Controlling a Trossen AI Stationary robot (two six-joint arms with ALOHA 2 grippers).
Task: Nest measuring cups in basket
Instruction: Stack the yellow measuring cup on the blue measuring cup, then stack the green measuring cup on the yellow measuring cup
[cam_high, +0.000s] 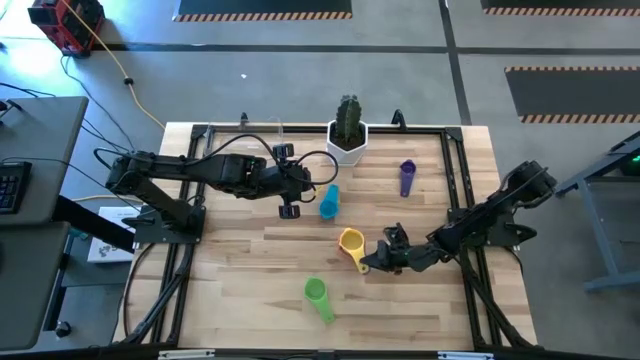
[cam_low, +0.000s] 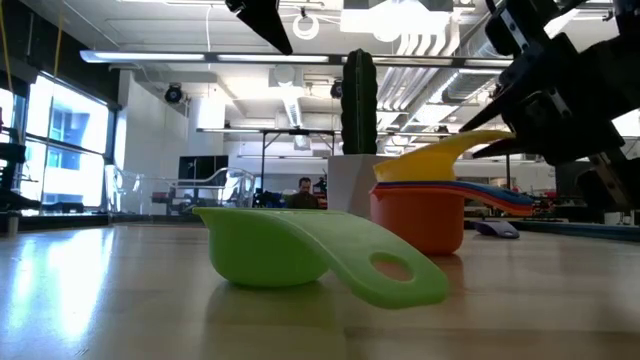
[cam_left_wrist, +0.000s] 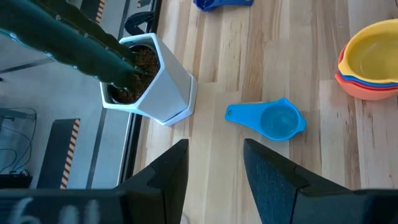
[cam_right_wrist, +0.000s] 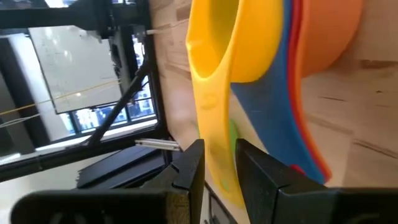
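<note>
Left arm reaches across the far-left part of the table; left gripper hangs just left of the small light blue plastic measuring cup, not touching it. Its wrist view shows the two dark fingers spread with nothing between them, the light blue cup lying flat on the wood beyond them, bowl up.

Just far of that cup stands the white faceted pot with the green cactus, at the far edge of the wooden slat table.

Centre, near side: the green plastic measuring cup lies alone, bowl up, its handle sloping down toward the table in the low view.

Centre-right: a nested stack, yellow plastic measuring cup on top, dark blue and red handles under it, the orange cup's bowl at the bottom on the wood. Right gripper is at the stack's right side; its fingers pinch the yellow handle, which runs between them.

Far right: the purple plastic measuring cup lies on its side.

The clear basket cannot be made out with certainty.

Risks, as judged:
- The pinch sits on the yellow handle only; lifting could pull the yellow cup out and leave the rest behind.
- The left fingers, descending beside the pot, could nudge it.
- The green cup lies tilted and may skid when pinched.
</note>
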